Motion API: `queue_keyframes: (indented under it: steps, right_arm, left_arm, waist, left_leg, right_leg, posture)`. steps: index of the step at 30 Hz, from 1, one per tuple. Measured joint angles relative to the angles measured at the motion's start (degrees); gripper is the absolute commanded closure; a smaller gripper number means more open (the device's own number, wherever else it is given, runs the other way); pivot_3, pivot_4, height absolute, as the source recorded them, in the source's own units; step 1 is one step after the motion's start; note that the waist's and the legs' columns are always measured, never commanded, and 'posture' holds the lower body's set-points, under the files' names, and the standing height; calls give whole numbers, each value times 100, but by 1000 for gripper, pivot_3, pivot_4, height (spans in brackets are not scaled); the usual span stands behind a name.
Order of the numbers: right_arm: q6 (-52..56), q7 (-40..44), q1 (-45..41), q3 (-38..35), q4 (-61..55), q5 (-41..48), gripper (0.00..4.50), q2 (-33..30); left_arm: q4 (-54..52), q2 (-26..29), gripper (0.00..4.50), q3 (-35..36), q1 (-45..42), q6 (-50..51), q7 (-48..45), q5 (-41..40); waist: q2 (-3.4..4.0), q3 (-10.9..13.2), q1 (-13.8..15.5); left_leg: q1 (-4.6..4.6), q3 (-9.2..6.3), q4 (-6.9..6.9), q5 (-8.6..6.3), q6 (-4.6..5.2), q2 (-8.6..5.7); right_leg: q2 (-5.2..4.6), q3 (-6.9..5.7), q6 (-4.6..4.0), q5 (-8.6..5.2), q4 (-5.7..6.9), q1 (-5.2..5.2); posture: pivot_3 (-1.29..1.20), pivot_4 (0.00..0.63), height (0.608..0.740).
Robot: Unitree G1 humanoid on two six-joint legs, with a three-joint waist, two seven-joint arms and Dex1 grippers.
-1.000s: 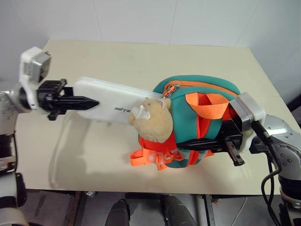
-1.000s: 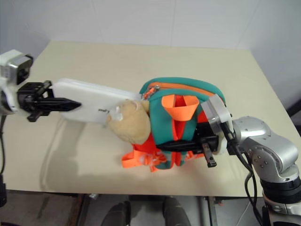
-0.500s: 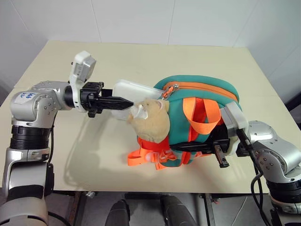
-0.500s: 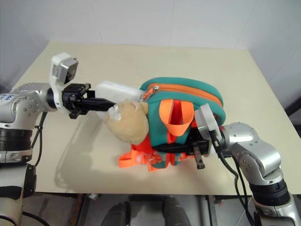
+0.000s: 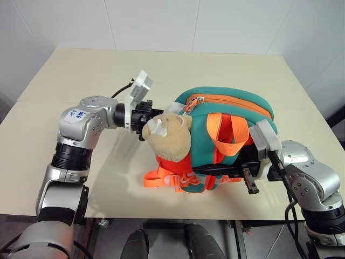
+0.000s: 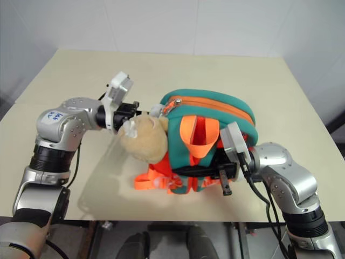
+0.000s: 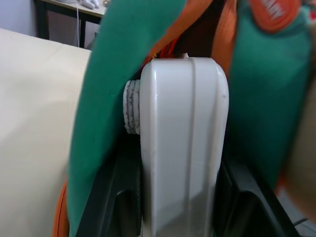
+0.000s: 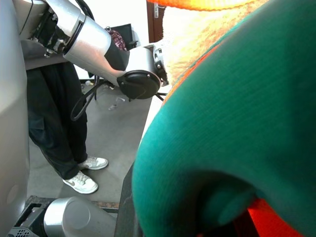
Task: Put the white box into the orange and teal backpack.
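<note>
The orange and teal backpack (image 5: 232, 108) lies on its side on the table, its beige plush head (image 5: 167, 135) toward my left arm. My left gripper (image 5: 148, 114) sits right at the bag's mouth, behind the plush head. It is shut on the end of the white box (image 7: 185, 148), with a black finger (image 7: 118, 207) on either side. The rest of the box runs in between the teal walls (image 7: 113, 74) and is hidden from the head views. My right gripper (image 5: 207, 171) is shut on the backpack's lower edge, by the orange straps (image 5: 172, 181).
The beige table (image 5: 81, 70) has open surface behind and to the left of the bag. Its front edge (image 5: 161, 218) runs close under the straps. A person's legs and sneakers (image 8: 84, 180) stand on the floor beside the table.
My left gripper has moved right, up to the bag's mouth. The box, which stuck far out a second ago, has slid almost wholly inside. My right gripper has kept its hold.
</note>
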Motion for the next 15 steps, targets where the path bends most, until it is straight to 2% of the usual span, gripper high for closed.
queue_keyframes:
  steps: [15]
  right_arm:
    - [-23,-24,-63,56,81,-108,4499,100]
  left_arm:
    - [1,-409,3210,-133,16,-330,97,365]
  waist:
    - [0,0,7]
  left_leg:
    - [1,0,3,0,0,-1]
  right_leg:
    - [0,1,3,2,1,2]
  posture:
    - [0,150,740]
